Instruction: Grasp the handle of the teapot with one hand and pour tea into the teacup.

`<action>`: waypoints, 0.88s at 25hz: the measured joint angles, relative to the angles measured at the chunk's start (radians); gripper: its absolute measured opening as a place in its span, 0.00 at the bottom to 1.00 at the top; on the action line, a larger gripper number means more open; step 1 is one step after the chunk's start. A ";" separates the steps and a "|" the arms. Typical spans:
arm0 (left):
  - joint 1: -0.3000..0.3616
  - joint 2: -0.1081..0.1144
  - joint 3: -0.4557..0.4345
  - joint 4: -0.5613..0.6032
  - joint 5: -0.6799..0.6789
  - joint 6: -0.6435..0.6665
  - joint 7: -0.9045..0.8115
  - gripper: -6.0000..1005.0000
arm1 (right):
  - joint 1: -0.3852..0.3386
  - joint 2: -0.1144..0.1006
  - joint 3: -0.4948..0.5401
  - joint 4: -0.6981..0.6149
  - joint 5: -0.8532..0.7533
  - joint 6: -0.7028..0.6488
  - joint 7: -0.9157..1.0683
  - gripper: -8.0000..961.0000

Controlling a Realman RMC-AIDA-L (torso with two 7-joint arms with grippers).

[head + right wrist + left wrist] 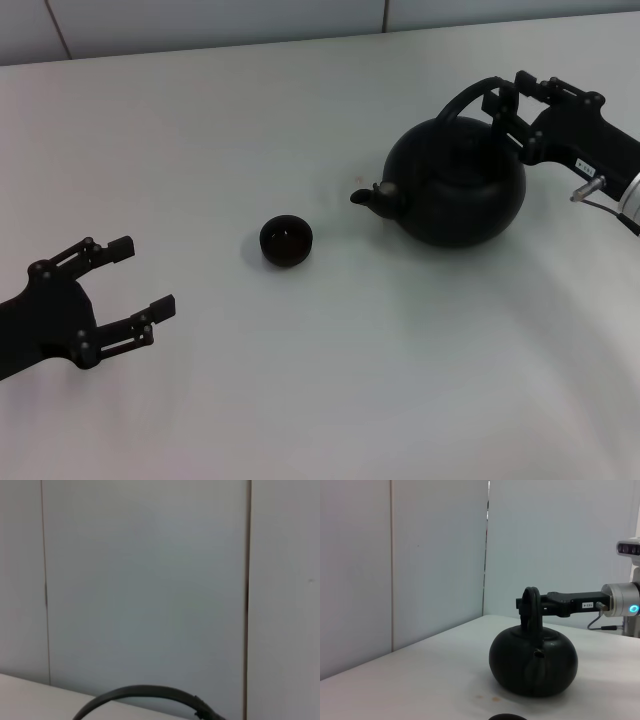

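The matte-black teapot [455, 190] stands on the white table at the right, its spout [372, 198] pointing left toward the teacup [286, 241]. The teacup is small, black and upright, a short way left of the spout. My right gripper [511, 91] comes in from the right and is opening at the handle [462, 98] near its right end. The left wrist view shows the teapot [533, 662], its handle [532, 611] and the right gripper [525, 604] at it. The right wrist view shows only the handle's arc [145, 694]. My left gripper [141, 277] is open and empty at the lower left.
The white table [330, 380] stretches across the view, with grey wall panels [200, 20] behind its far edge. A small brownish stain [487, 698] lies on the table left of the teapot.
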State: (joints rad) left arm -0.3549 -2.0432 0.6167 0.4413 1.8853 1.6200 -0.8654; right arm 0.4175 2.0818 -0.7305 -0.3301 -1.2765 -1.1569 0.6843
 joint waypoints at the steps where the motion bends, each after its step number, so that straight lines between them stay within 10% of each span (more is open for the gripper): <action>1: 0.000 0.000 0.000 0.000 0.000 0.000 0.000 0.86 | -0.001 0.000 0.000 0.000 0.002 -0.006 -0.001 0.35; 11: -0.002 -0.001 0.000 0.001 0.000 0.000 -0.001 0.86 | -0.032 -0.003 0.002 0.000 0.002 -0.056 -0.003 0.69; 22: -0.008 -0.002 0.000 0.000 0.000 -0.001 -0.001 0.86 | -0.182 -0.002 0.082 0.027 0.002 -0.246 -0.030 0.79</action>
State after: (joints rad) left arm -0.3625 -2.0455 0.6171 0.4417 1.8853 1.6188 -0.8667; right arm 0.2356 2.0800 -0.6484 -0.3030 -1.2746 -1.4025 0.6543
